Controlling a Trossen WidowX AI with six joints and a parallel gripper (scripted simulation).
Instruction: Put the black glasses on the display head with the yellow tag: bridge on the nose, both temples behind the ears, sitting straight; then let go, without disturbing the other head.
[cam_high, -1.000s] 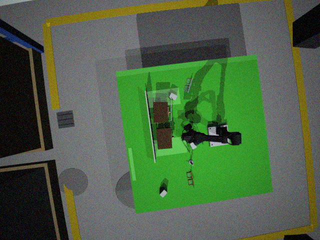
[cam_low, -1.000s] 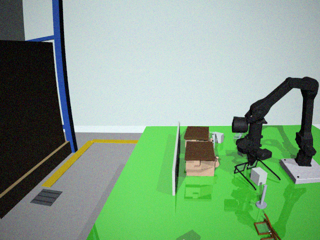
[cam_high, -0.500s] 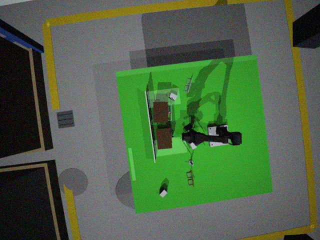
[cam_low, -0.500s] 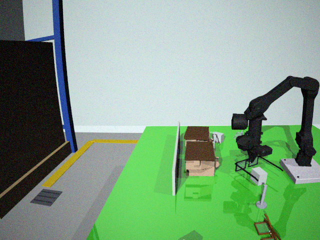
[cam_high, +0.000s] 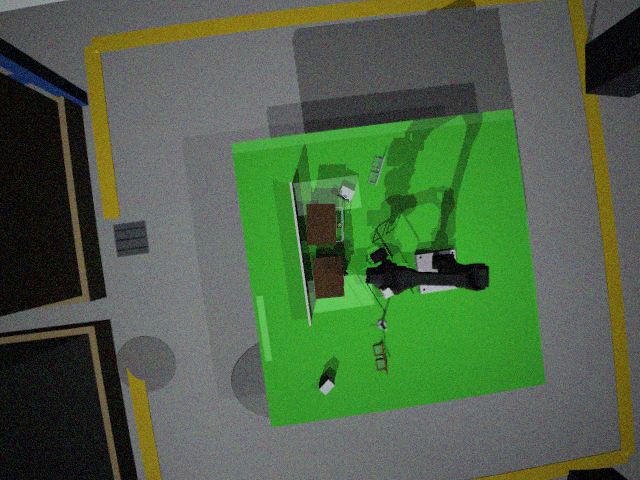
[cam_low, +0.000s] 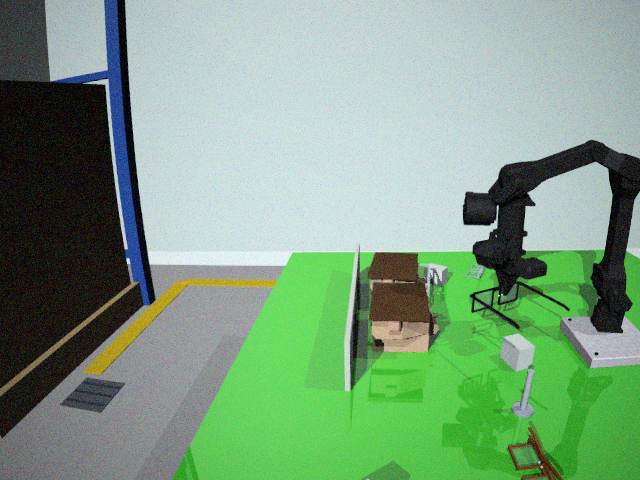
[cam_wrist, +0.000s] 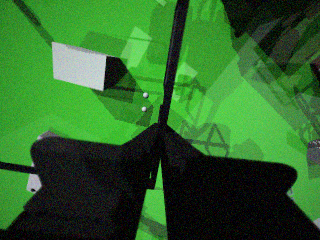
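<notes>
My gripper (cam_low: 504, 295) (cam_wrist: 159, 128) points down and is shut on the black glasses (cam_low: 543, 296) (cam_wrist: 174, 55). It holds them by the front frame, above the green table, with the temples spread toward the arm's base in the exterior view. The fingertips almost meet around the thin dark bar. Two display heads with flat brown hair stand side by side away from the gripper: the nearer head (cam_high: 328, 277) (cam_low: 400, 302) and the farther head (cam_high: 321, 223) (cam_low: 393, 266). A light frame shows at the farther head's face. I cannot make out which head has the yellow tag.
A white panel (cam_high: 300, 253) (cam_low: 352, 330) stands behind the heads. A white box (cam_high: 387, 292) (cam_low: 516, 352) (cam_wrist: 79, 67) is close to the held glasses. A grey post (cam_high: 382, 324) (cam_low: 526, 390) and brown glasses (cam_high: 379, 356) lie beyond it. Grey glasses (cam_high: 376, 170) (cam_low: 475, 271) lie opposite.
</notes>
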